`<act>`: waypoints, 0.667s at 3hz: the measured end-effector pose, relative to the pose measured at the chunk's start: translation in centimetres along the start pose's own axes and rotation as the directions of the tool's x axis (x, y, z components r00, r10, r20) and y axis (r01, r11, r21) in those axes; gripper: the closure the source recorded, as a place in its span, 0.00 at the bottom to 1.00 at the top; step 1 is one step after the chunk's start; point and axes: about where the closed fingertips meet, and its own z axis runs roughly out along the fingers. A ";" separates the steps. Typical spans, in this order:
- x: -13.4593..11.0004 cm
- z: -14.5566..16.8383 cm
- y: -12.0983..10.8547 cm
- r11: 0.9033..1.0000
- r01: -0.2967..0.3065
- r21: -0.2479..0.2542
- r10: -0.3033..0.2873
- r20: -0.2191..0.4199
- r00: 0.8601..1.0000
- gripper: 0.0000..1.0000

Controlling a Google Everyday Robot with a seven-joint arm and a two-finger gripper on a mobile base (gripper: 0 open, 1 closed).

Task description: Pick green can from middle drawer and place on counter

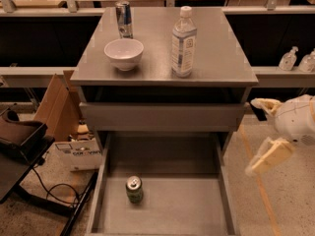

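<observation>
The green can (134, 189) stands upright on the floor of the open middle drawer (197, 210), near its left front. The grey counter (216, 58) is the cabinet top above it. My gripper (252, 136) is at the right, outside the cabinet and level with the drawer's right wall. Its two cream fingers (269, 155) are spread apart and hold nothing. It is well to the right of the can and above it.
On the counter stand a silver-and-blue can (124, 19), a white bowl (124, 53) and a clear water bottle (183, 42). A closed drawer front (162, 117) sits above the open drawer. Cardboard boxes (59, 107) and a dark chair (19, 136) are on the left.
</observation>
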 end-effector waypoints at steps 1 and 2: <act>1.9 5.0 -1.0 0.999 0.000 0.034 -0.006 0.193 0.981 0.00; 3.5 8.6 -0.3 0.999 0.037 0.018 -0.041 0.267 0.963 0.00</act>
